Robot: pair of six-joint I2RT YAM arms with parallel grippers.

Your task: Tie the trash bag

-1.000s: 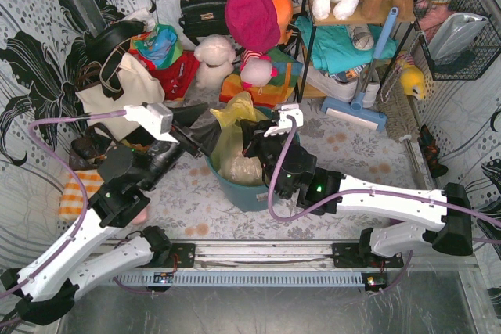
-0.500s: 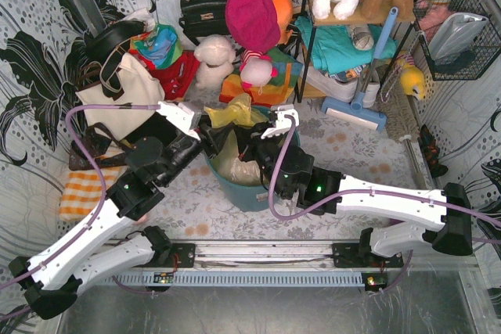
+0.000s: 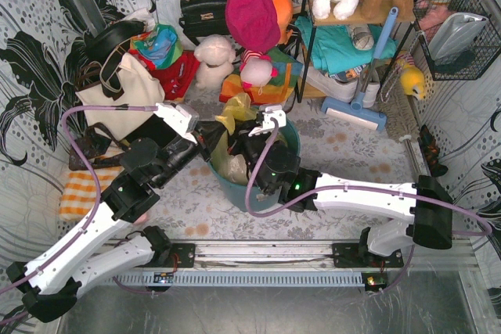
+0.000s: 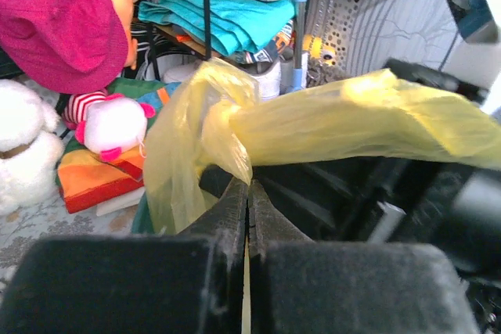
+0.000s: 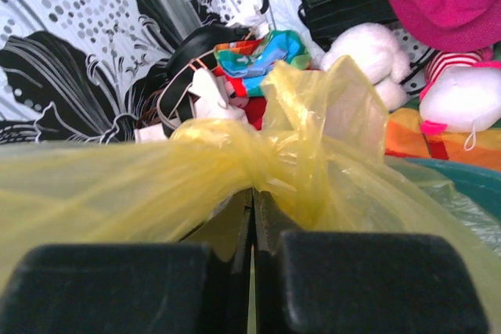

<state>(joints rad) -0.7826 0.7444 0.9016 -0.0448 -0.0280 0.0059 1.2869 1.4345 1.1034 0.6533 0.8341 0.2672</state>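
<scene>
The trash bag (image 3: 235, 112) is thin yellow plastic and sits in a teal round bin (image 3: 252, 193) at the table's middle. Its top is gathered into a twisted bunch above the rim. My left gripper (image 3: 211, 137) reaches in from the left. In the left wrist view my left gripper (image 4: 248, 186) is shut on a fold of the trash bag (image 4: 337, 123). My right gripper (image 3: 244, 140) comes in from the right. In the right wrist view my right gripper (image 5: 252, 192) is shut on the trash bag (image 5: 258, 154) just under the knotted bunch. Both arms hide much of the bin's mouth.
A cream tote bag (image 3: 125, 91) lies at the back left, and an orange checked cloth (image 3: 78, 193) at the left edge. Behind the bin are a black handbag (image 3: 203, 9), plush toys (image 3: 213, 59) and a shelf rack (image 3: 344, 44). A blue sweeper (image 3: 356, 109) stands at the right.
My left arm swung right to the bag and its gripper went from open to shut on the plastic. My right arm shifted left, pulling the bag's top over.
</scene>
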